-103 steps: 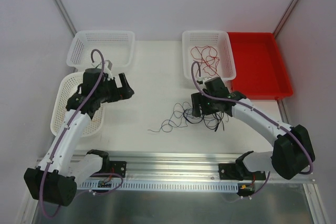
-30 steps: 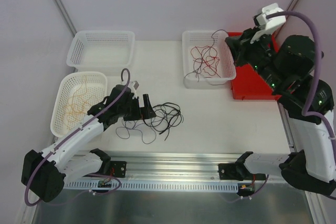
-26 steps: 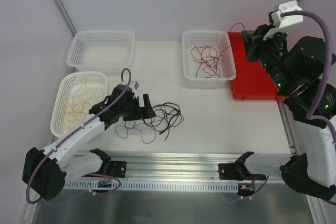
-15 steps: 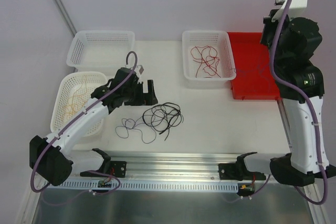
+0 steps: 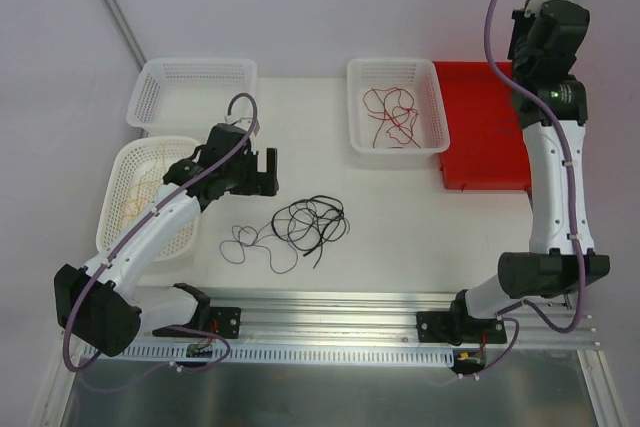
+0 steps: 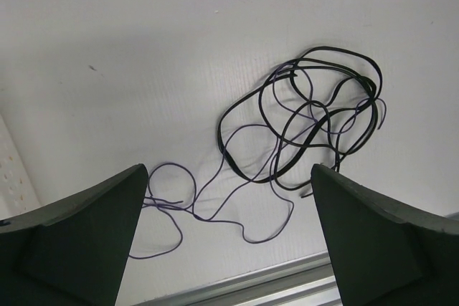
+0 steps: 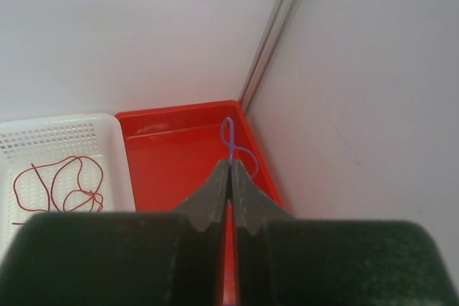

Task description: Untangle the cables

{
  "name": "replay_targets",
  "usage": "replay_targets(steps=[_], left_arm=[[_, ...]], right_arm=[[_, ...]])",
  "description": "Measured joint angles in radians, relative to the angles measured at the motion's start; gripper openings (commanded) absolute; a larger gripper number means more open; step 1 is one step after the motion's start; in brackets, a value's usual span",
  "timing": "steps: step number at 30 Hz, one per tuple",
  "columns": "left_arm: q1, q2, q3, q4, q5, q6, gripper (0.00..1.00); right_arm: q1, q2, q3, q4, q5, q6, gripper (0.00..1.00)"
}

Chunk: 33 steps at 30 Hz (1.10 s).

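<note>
Right gripper point(image 7: 229, 168) raised higher, pinching purple cable point(image 7: 230, 137) over red tray point(image 7: 172, 155); left gripper point(image 6: 229, 171) wide open, empty.

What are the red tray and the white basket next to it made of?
Red tray: likely moulded plastic; smooth, faintly shiny, one even colour. White basket: probably plastic too; matte, its walls a regular moulded grid of holes.

White counter point(image 6: 143, 48): matt, fine ribbed lines, like plastic board.
Thin black cables point(image 6: 308, 123): smooth, slight shine.
Thin blue-purple cable point(image 7: 229, 150): smooth coat.
White plastic baskets with holes point(image 5: 398, 63): matt mesh.
Red plastic tray point(image 7: 179, 155): smooth, glossy.
Left end effector point(image 6: 226, 177), right end effector point(image 7: 230, 170): dark matt plastic.
Silver rail point(image 5: 330, 302): brushed metal, shiny.
</note>
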Motion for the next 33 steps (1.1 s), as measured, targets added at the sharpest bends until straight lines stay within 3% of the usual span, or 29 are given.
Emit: replay_targets(steps=[15,17,18,20,21,25,33], left_arm=[[0.108,0.005,-0.056,-0.001,0.033,0.031,0.99],[0.109,0.008,-0.058,-0.001,0.035,0.032,0.99],[0.110,0.011,-0.058,-0.001,0.036,0.033,0.99],[0.111,0.018,-0.058,-0.001,0.040,0.033,0.99],[0.115,0.021,-0.058,-0.001,0.044,0.034,0.99],[0.138,0.024,-0.058,-0.001,0.060,0.034,0.99],[0.149,0.024,-0.060,-0.001,0.066,0.034,0.99]], right_arm=[[-0.120,0.426,-0.083,0.103,-0.012,0.087,0.04],[-0.134,0.478,-0.096,0.087,-0.016,0.126,0.13],[-0.141,0.506,-0.096,0.077,-0.021,0.151,0.27],[-0.154,0.550,-0.092,0.039,-0.027,0.198,0.41],[-0.158,0.565,-0.088,0.014,-0.029,0.219,0.55],[-0.167,0.571,-0.079,-0.072,-0.038,0.280,0.78],[-0.150,0.406,-0.098,-0.177,-0.137,0.374,0.86]])
